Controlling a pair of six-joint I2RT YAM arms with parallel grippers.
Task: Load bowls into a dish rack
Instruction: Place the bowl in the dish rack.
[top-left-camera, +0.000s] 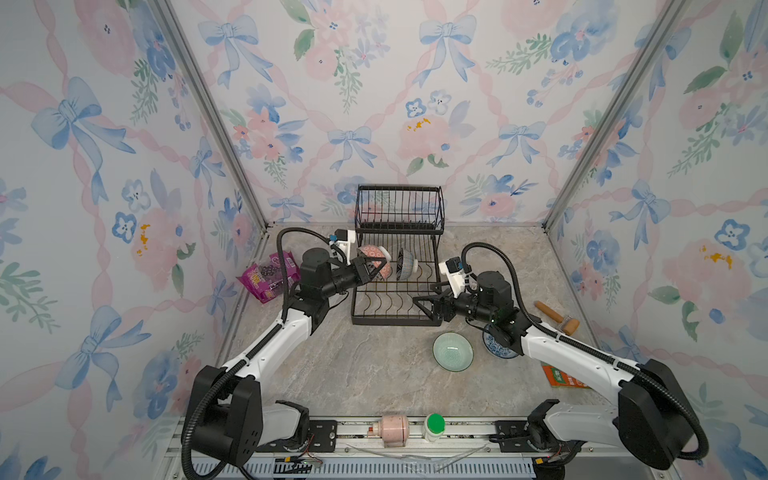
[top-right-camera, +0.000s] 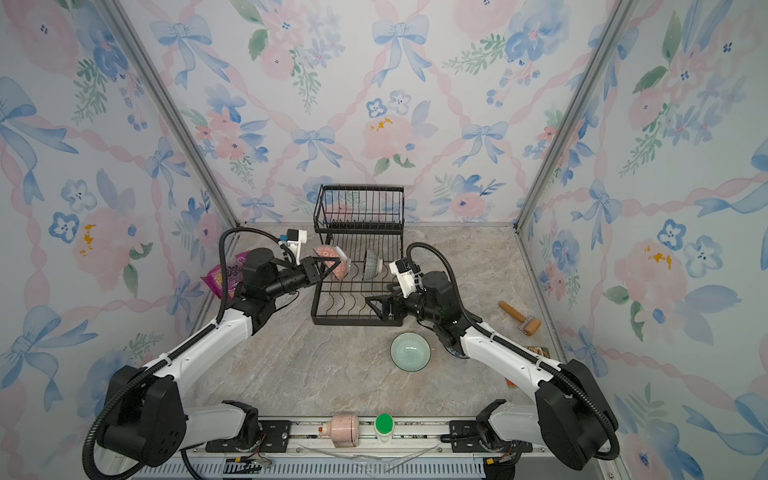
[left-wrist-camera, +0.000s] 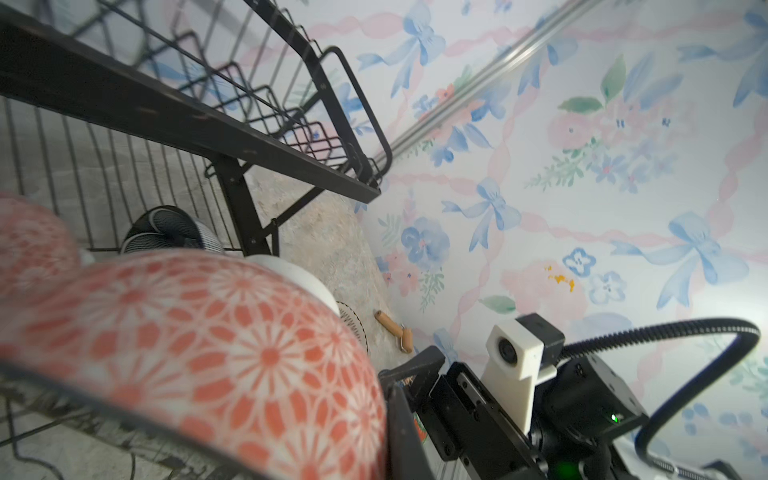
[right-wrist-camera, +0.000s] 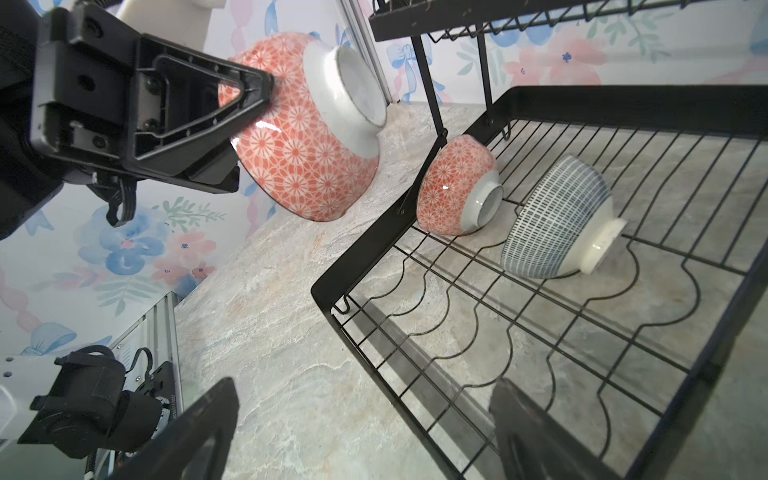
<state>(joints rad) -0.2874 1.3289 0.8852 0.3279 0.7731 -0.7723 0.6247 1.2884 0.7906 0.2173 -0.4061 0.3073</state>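
Red-and-white ceramic sits in the left fingers (right-wrist-camera: 253, 89), which pinch the rim of a patterned bowl (right-wrist-camera: 303, 141). It hangs tipped on its side, its foot turned toward the dish rack (top-left-camera: 390, 321), above the left edge of the lower tier. Down and to the right of it, a matching red bowl (right-wrist-camera: 453, 187) leans at the tier's left rail, and a blue-lined bowl (right-wrist-camera: 557, 216) stands on edge just beside that. The nearer wavy slots look free, so I judge the carried bowl must drop down and slightly toward the front, keeping its foot sideways; the left arm is plainly the one placed for it. Further right, the right fingers (right-wrist-camera: 528, 436) are spread wide and hold nothing, over the rack's near right corner. On the desk nearby wait a mint bowl (top-left-camera: 453, 351) and a blue flowered bowl (top-left-camera: 496, 348), the latter partly under the right arm.
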